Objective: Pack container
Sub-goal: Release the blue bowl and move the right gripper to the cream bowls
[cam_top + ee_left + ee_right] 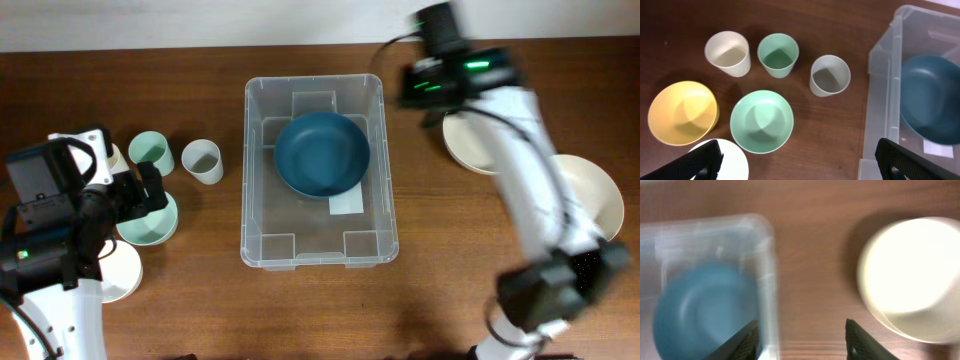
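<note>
Container (262, 205) on dark wooden table (450, 255), white band (200, 20) beyond far edge, both jaws spread, empty.

White arm links (525, 170), black joints (545, 290), green LEDs (478, 66), black fingers (702, 160).

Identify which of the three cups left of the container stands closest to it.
The grey cup, at the row's right end, stands nearest the container wall. The mint-green cup sits in the middle; the cream cup is farthest.
</note>
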`<act>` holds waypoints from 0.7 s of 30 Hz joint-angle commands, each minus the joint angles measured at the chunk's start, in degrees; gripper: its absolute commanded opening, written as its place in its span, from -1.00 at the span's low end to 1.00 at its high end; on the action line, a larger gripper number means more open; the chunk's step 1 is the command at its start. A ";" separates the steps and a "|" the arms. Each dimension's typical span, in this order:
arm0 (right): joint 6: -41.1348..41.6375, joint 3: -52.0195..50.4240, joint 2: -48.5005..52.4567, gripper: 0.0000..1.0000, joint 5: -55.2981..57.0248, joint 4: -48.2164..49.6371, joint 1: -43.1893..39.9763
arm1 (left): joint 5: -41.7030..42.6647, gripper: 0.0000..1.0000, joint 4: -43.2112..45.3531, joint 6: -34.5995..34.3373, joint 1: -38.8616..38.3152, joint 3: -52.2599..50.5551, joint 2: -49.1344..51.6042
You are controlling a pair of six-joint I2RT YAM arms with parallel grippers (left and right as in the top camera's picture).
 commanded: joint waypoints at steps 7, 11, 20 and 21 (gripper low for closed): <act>15.80 2.49 -12.98 0.58 -0.22 -19.30 -32.33 | 0.63 1.00 0.37 1.51 -1.11 1.03 -0.11; 12.28 0.37 -12.96 0.66 -7.34 -20.96 -45.22 | 0.63 0.99 0.42 1.51 -1.11 1.03 -0.11; 6.08 -17.29 -12.96 0.68 -16.04 -16.87 -60.57 | 0.63 0.99 0.44 1.49 -1.11 1.03 -0.11; 6.01 -19.93 -12.96 0.68 -16.39 -15.34 -61.05 | 0.63 0.99 0.46 1.51 -1.11 1.01 -0.11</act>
